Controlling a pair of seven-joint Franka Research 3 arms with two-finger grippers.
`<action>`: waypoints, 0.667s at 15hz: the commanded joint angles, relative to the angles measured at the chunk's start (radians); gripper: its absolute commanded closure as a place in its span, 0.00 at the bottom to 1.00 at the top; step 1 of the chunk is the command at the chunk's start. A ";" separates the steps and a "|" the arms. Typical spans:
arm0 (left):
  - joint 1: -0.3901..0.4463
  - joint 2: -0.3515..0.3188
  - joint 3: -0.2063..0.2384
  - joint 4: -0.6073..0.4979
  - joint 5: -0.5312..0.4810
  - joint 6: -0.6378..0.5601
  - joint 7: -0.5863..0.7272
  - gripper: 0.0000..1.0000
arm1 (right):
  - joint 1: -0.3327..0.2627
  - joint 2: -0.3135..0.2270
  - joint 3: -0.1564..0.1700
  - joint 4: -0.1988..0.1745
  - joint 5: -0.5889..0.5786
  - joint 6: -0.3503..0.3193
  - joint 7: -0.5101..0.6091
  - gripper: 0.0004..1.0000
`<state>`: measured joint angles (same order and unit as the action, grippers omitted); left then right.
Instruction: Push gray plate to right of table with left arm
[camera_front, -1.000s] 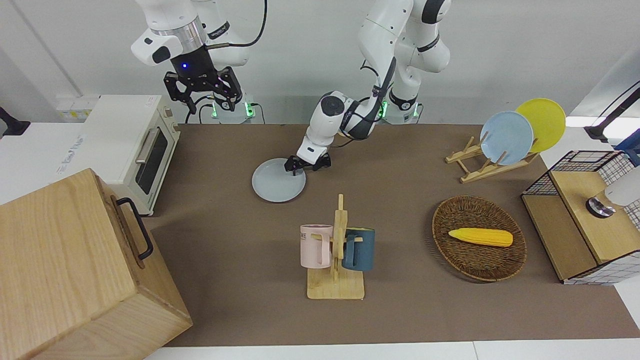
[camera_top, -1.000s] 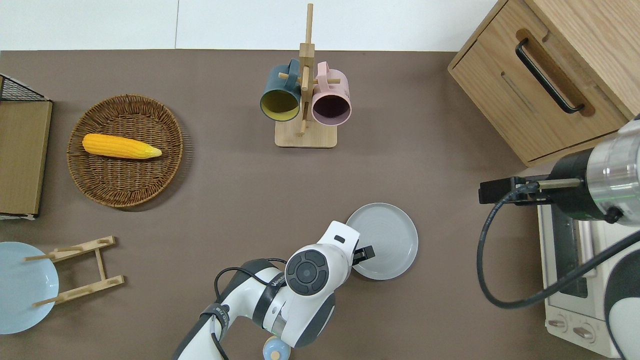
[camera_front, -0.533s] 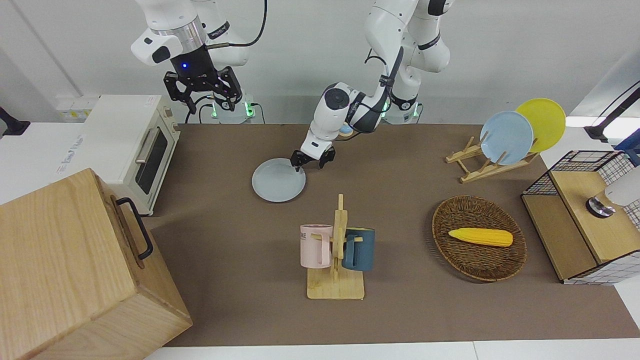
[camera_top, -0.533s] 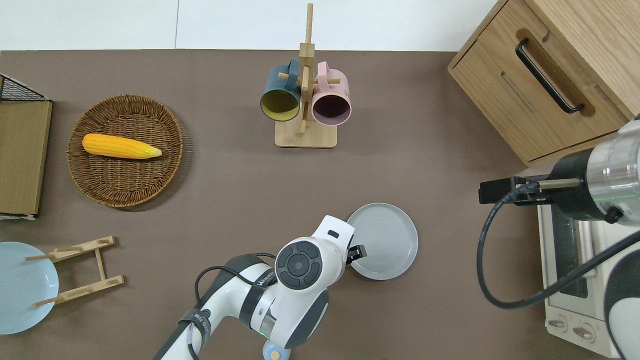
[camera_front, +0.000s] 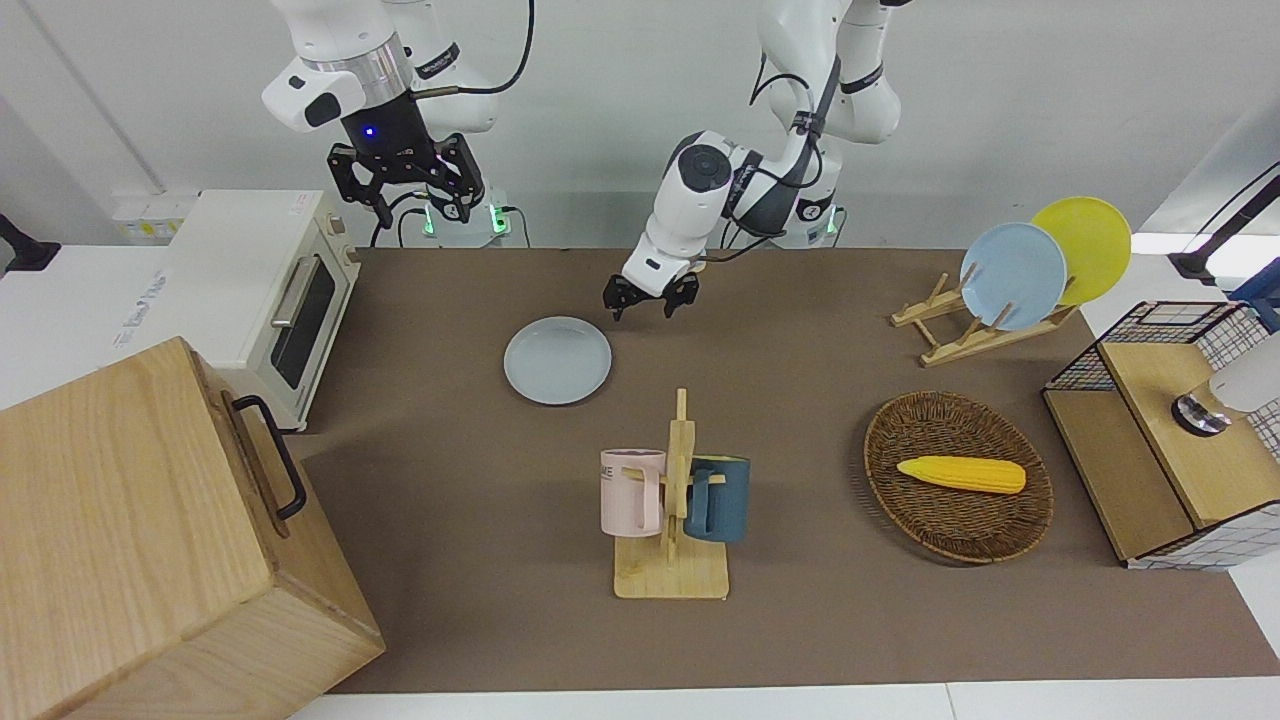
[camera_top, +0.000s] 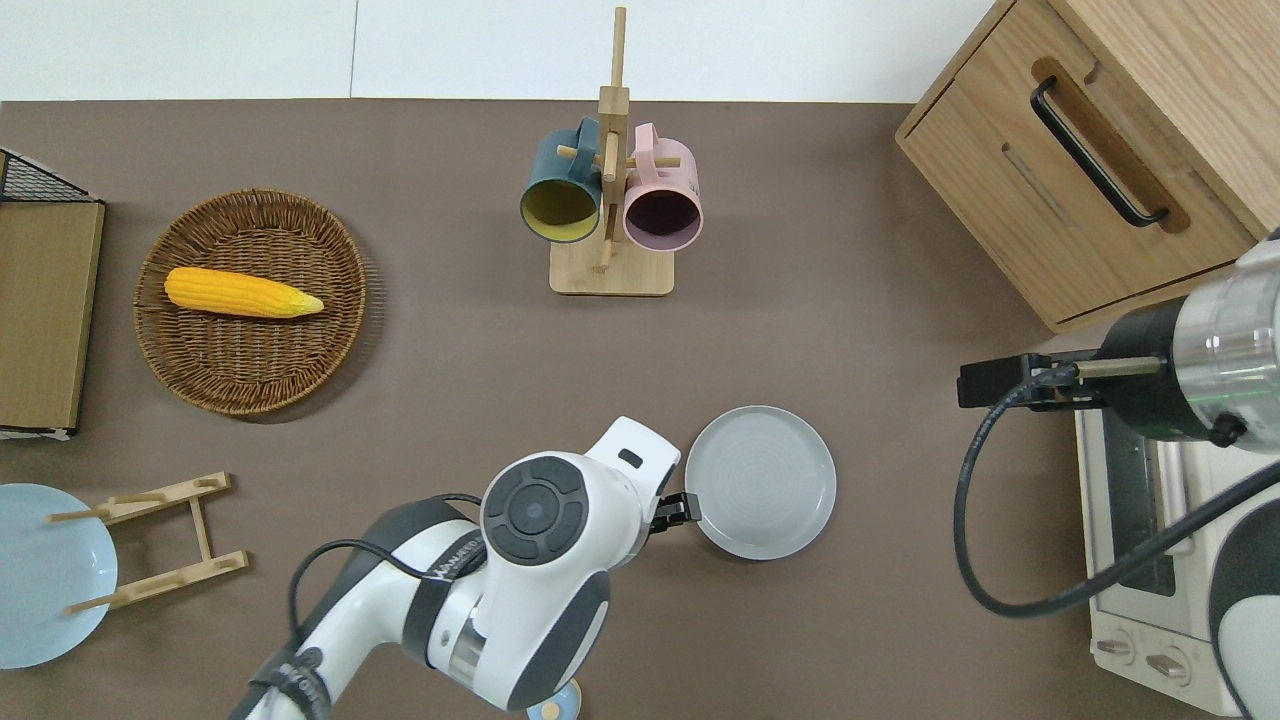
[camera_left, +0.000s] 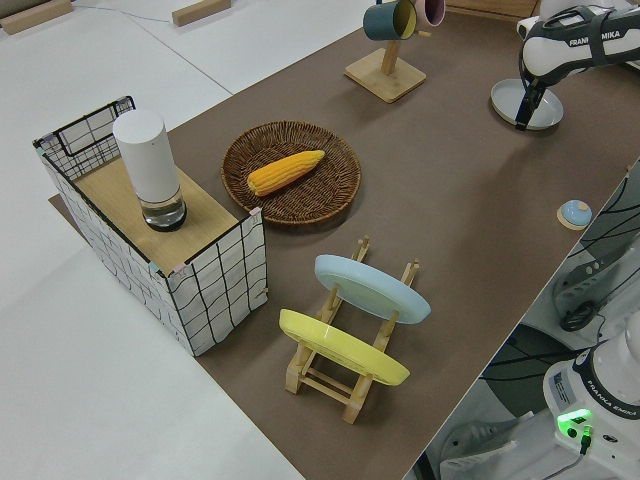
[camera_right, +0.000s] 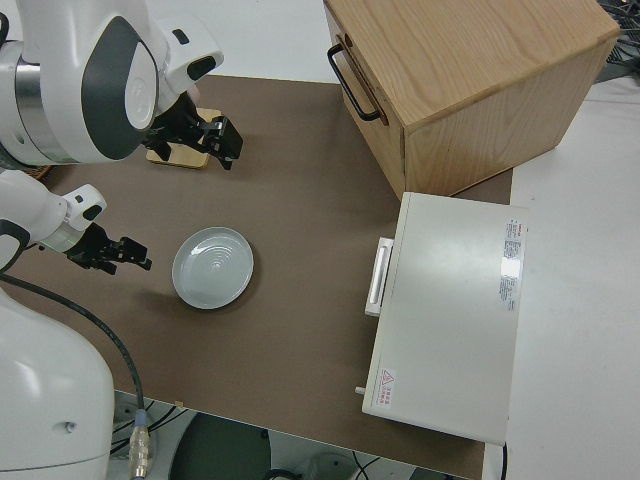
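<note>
The gray plate (camera_front: 557, 360) (camera_top: 760, 482) (camera_right: 212, 267) lies flat on the brown table (camera_front: 450, 480), nearer to the robots than the mug rack. My left gripper (camera_front: 650, 297) (camera_top: 681, 509) (camera_right: 118, 254) hangs open in the air with nothing in it. It is over the table just off the plate's rim, toward the left arm's end, and does not touch the plate. In the left side view the white left arm (camera_left: 575, 45) reaches down beside the plate (camera_left: 527, 103). The right gripper (camera_front: 405, 188) is parked and open.
A wooden mug rack (camera_front: 672, 500) holds a pink and a dark blue mug. Toward the left arm's end are a wicker basket (camera_front: 935, 535) with corn, a plate rack (camera_front: 960, 335) with blue and yellow plates, and a wire crate (camera_front: 1170, 420). A toaster oven (camera_front: 270, 290) and a wooden cabinet (camera_front: 150, 540) stand at the right arm's end.
The left gripper rose off the plate's rim and drew back toward the left arm's end. The plate stayed where it was. The right arm has not moved.
</note>
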<state>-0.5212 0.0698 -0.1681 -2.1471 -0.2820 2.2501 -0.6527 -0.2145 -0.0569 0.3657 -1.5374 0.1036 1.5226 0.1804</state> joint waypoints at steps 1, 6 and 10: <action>0.092 -0.128 -0.004 -0.016 0.015 -0.116 0.108 0.01 | -0.006 0.006 0.004 0.014 0.016 -0.005 0.002 0.00; 0.182 -0.177 -0.004 -0.016 0.096 -0.150 0.114 0.01 | -0.006 0.006 0.004 0.014 0.016 -0.005 0.002 0.00; 0.297 -0.209 -0.004 -0.016 0.129 -0.213 0.226 0.01 | -0.006 0.006 0.004 0.014 0.016 -0.005 0.002 0.00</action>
<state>-0.2934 -0.0948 -0.1626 -2.1479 -0.1723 2.0820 -0.4994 -0.2145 -0.0569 0.3657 -1.5374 0.1036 1.5226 0.1804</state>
